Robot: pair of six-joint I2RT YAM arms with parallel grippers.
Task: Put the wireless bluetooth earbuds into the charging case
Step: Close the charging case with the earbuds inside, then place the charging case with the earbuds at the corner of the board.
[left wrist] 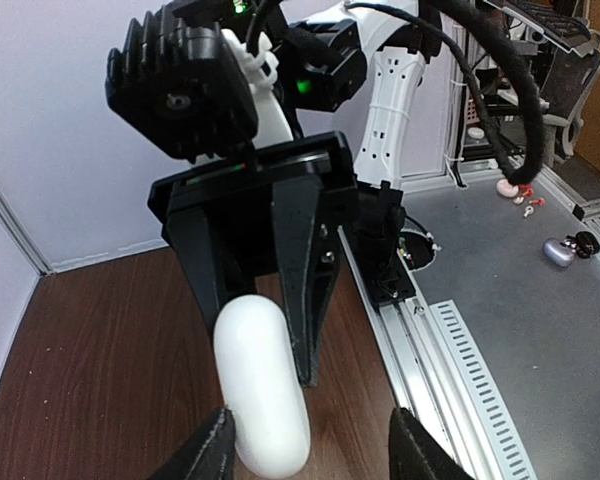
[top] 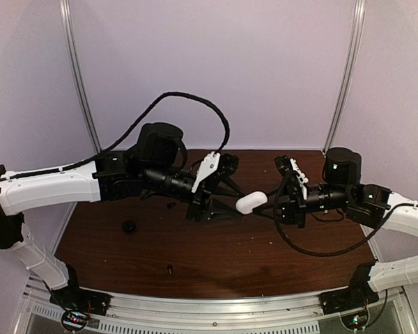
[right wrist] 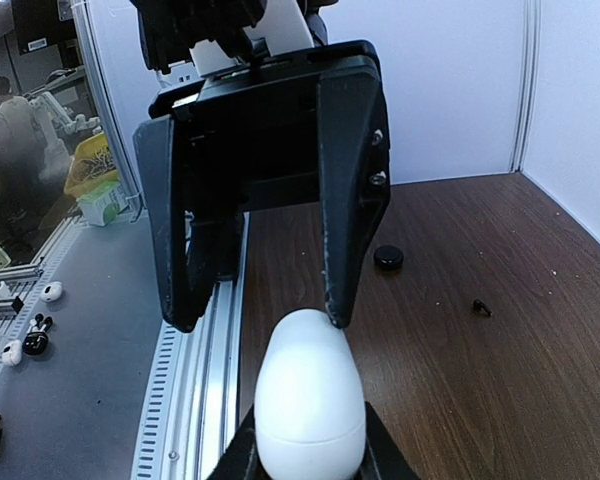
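Fingers (right wrist: 235, 465) of the right gripper (right wrist: 310, 455) pinch the closed charging case (right wrist: 310, 400) by one end, aloft, leaving its far end free, I'd guess for opening. Beyond, the left gripper (right wrist: 258, 322) gapes, one tip touching it. Below, the table (top: 216, 257) offers room, the back wall (top: 216, 76) well apart. I see no earbuds on the table.

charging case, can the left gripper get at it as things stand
Likely yes: the right gripper holds the charging case with its free end facing the open left gripper, and nothing sits between them.
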